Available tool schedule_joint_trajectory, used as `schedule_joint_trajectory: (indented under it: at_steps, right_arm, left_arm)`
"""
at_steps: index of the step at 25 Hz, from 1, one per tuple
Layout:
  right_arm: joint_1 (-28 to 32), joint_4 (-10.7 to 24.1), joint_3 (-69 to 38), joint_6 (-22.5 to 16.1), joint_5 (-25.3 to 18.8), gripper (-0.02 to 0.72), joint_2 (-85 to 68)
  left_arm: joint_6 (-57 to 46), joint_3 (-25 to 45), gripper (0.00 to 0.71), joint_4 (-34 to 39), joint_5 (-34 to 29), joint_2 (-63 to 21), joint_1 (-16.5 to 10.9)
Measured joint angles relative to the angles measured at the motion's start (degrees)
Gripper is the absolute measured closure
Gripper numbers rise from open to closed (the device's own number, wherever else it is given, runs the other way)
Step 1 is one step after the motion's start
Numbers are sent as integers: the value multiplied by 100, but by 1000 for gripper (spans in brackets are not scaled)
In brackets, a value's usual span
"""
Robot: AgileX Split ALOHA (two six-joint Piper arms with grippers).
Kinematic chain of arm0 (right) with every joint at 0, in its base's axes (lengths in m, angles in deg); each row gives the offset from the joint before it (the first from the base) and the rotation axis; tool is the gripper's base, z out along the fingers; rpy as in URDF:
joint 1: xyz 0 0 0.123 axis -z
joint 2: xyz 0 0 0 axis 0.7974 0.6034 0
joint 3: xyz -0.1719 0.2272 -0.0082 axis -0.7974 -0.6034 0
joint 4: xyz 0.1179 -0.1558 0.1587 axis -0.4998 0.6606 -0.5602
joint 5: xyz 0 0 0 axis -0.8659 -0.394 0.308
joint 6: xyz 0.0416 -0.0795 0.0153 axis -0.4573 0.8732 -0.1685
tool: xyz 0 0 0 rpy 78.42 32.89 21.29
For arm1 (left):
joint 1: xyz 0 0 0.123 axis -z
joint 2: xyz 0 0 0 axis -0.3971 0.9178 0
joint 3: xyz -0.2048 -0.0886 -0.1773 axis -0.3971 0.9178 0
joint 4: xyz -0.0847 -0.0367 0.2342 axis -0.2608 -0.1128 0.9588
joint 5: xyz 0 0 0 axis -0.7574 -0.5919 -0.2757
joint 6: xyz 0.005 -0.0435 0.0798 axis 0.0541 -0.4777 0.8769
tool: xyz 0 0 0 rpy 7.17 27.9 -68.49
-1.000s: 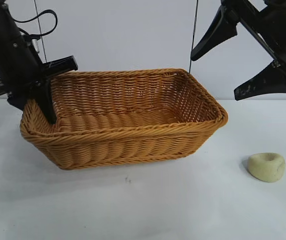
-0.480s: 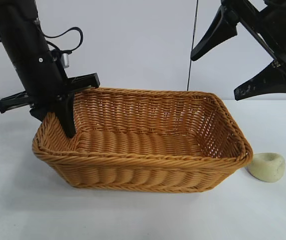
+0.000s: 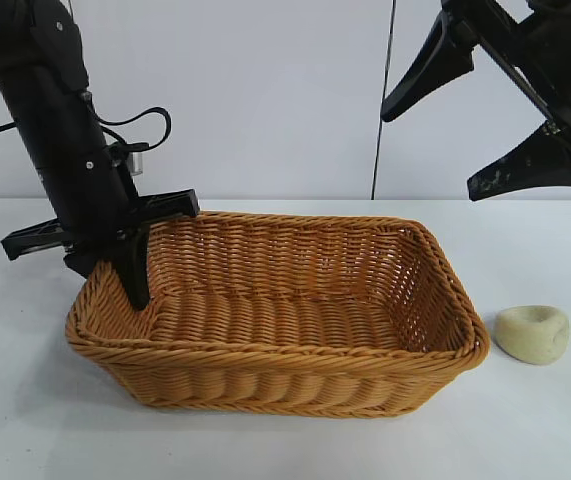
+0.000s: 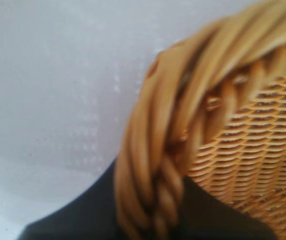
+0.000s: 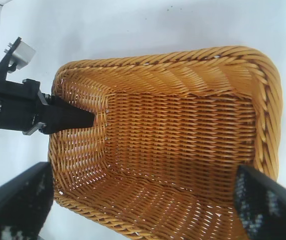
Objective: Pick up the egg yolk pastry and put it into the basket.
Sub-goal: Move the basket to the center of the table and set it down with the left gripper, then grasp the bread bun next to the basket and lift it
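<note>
Since half a second ago, we see the left gripper (image 3: 130,265), jaws clamped on the golden-brown woven wicker basket (image 3: 295,375) rim, drag it down and toward the front, beside the pale cream egg yolk pastry (image 3: 533,333) on the white table (image 3: 525,430) at right; right gripper (image 3: 485,120) hovers, jaws spread. We judge further dragging risks tipping the basket.

A white table (image 3: 295,445) (matte) meets a pale wall (image 3: 265,90).

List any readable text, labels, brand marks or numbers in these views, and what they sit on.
None. No print shows on the basket, the egg yolk pastry, the table, the left gripper clamped on the basket's rim, or the raised right gripper.
</note>
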Motion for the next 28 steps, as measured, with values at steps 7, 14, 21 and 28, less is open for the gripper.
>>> schedule_joint_trajectory:
  at_steps: [7, 14, 21, 28]
  right_arm:
    - [0, 0, 0, 0, 0, 8, 0]
    - [0, 2, 0, 0, 0, 8, 0]
    - [0, 2, 0, 0, 0, 8, 0]
    - [0, 2, 0, 0, 0, 8, 0]
  left_arm:
    - [38, -666, 21, -12, -674, -51, 0]
    - [81, -1703, 18, 828, -1139, -520, -15]
    - [88, -1814, 14, 1242, -1333, -529, -561]
    - [99, -1814, 15, 1719, -1340, -529, -1201]
